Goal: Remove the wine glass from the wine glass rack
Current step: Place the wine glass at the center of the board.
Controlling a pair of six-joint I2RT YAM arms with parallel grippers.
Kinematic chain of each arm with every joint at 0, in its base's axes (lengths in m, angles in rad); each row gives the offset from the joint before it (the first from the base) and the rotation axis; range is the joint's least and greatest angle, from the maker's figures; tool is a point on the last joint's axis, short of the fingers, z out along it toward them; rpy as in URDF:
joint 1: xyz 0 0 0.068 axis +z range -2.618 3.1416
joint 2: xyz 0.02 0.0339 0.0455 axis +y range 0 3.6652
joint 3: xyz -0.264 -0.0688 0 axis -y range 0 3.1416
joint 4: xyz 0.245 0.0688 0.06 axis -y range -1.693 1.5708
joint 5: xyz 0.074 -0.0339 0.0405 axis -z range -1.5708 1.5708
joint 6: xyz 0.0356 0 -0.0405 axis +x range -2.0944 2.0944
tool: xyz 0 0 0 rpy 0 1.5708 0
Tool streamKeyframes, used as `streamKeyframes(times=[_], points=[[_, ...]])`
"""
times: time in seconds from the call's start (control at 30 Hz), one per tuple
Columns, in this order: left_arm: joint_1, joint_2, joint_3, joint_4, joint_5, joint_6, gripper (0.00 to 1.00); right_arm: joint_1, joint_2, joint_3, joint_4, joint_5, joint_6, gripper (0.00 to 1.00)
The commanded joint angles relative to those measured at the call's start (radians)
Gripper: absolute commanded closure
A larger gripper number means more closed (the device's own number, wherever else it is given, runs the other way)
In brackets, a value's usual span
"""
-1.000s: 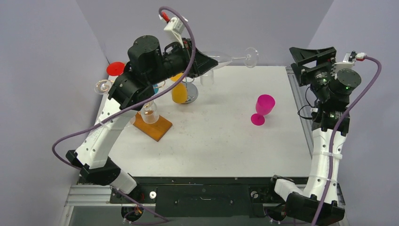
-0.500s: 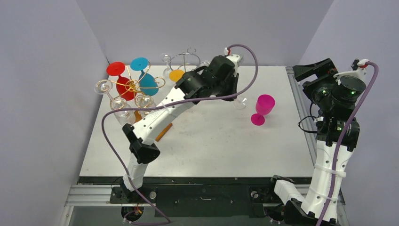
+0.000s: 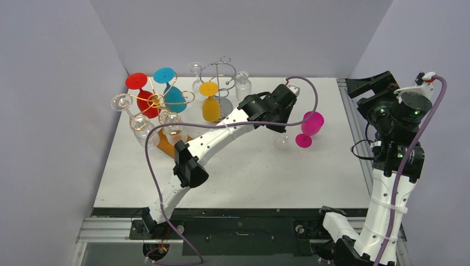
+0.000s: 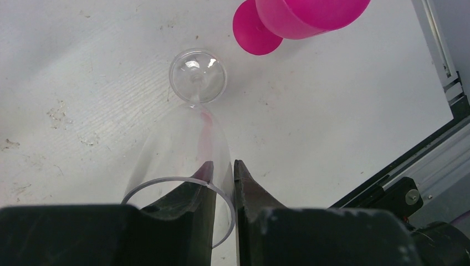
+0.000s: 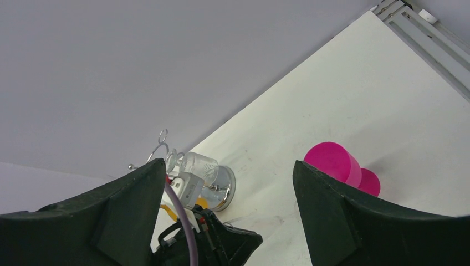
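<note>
My left gripper [image 3: 277,121] is shut on the rim of a clear wine glass [image 3: 281,139], one finger inside the bowl and one outside. In the left wrist view the glass [image 4: 183,141] hangs foot-down from the gripper [image 4: 223,164], its round foot just over the white table. I cannot tell whether the foot touches. A gold wine glass rack [image 3: 157,101] at the far left carries red, blue and clear glasses. My right gripper [image 3: 372,84] is open and raised at the right edge, holding nothing [image 5: 228,166].
A magenta wine glass [image 3: 309,127] stands upright just right of the held glass, close to its foot [image 4: 302,16]. A chrome rack [image 3: 223,83] at the back holds an orange glass [image 3: 210,105] and clear ones. The rack's wooden base [image 3: 166,145] lies at the left.
My left arm has moved a little toward the table's middle right and gone down, carrying the clear glass and turning it foot-down. The right arm has barely shifted.
</note>
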Motion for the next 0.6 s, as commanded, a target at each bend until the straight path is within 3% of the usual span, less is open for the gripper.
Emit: streamKeyframes(times=[0.0, 0.47, 0.57], points=[[-0.008, 0.017, 0.064, 0.036, -0.027, 0.025, 1.0, 0.0, -0.017, 0.004, 0.015, 0.019, -0.015, 0.2], [-0.017, 0.084, 0.095, 0.048, -0.04, 0.062, 1.0, 0.001, -0.035, -0.031, 0.03, 0.014, -0.006, 0.2], [-0.018, 0.09, 0.096, 0.049, -0.039, 0.064, 0.95, 0.001, -0.037, -0.036, 0.03, 0.014, -0.006, 0.2]])
